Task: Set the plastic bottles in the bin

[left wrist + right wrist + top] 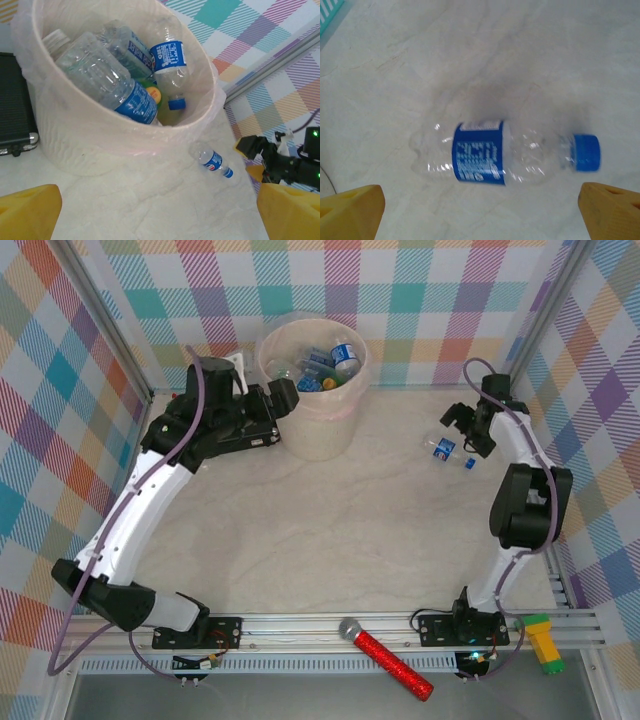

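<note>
1. Pale, marble-veined table [330, 530] carries everything, with the bin at its far side.
2. The round beige bin [320, 430] [100, 135] has smooth walls and a crinkled clear liner folded over its rim. It holds a heap of plastic bottles [335, 360] [125, 95]. Most are clear and ribbed with blue labels and blue caps, lying crossed over one another, with a touch of green and a yellow cap beneath.
3. The left gripper [283, 398] [160, 215] is just beside the bin's left rim. Its yellow pads are spread wide with nothing between them.
4. The right gripper [468, 430] [480, 210] is well to the right of the bin. It hovers over the lone bottle with its jaws wide apart and not touching it.
5. A black ribbed case [15, 100] sits just beside the bin.
6. A red glittery microphone [385, 655] lies well away from the bin, on the near rail.
7. The lone bottle [447, 450] [214, 161] [495, 157] lies on its side on the table, right of the bin. It is clear and crumpled, with a blue label and a blue cap.
</note>
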Controlling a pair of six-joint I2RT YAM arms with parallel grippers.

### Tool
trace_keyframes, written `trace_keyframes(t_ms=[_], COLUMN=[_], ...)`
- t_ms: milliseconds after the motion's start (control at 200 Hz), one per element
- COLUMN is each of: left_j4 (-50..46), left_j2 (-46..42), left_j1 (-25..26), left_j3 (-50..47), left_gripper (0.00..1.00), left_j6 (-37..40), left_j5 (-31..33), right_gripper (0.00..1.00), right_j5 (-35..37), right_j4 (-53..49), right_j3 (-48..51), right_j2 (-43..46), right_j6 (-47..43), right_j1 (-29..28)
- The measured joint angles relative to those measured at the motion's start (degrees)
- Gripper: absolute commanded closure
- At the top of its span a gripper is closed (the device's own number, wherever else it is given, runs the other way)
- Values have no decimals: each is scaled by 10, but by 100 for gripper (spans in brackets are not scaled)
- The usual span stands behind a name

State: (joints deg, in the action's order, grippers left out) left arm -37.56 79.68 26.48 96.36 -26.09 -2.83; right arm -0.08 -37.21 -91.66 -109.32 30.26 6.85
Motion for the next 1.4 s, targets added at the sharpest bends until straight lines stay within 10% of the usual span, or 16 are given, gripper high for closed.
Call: trace_keyframes(t_ms=[480,895,1395], left_j4=[-36,-30,-26], left_j2=[-49,-35,-32], left_j1=[1,1,5], left_j3=[-17,-17,-38], left_gripper=[0,0,0], left_j6=[2,2,-7], left_j5=[35,27,8], right_gripper=[1,1,6], right_j5=[-73,-151,-83], right_j4=[-49,-6,19], right_j3=[-128,67,188], right_j2=[-145,-26,57], right_j6=[-44,-37,-55], right_j1=[11,4,-45])
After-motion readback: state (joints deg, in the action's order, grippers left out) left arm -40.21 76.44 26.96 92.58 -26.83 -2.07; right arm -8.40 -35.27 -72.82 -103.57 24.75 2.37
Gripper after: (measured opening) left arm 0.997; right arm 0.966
